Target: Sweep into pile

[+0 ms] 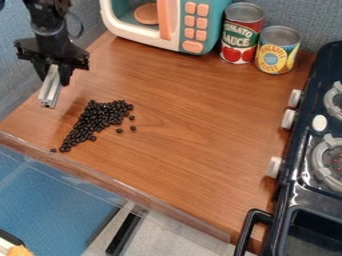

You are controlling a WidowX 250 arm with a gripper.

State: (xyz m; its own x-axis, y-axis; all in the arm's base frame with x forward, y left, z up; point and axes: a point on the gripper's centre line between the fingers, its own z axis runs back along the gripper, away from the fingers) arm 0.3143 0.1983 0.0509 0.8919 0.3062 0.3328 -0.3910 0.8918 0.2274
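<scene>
Wooden counter against blue-grey wall. At left, gripper clenched around metal bar. Dark beans near bar, lower right in view, wedge-shaped patch with few strays. Behind, toy microwave; then two printed cans, red label showing tomatoes, yellow label. Black stove far right.

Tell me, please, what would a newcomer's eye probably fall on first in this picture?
Probably the heap of small black beans on the left part of the wooden counter, with a few loose beans near its edges. Next, the black robot arm at the upper left, and the two bright cans, one red and one yellow, at the upper right.
</scene>
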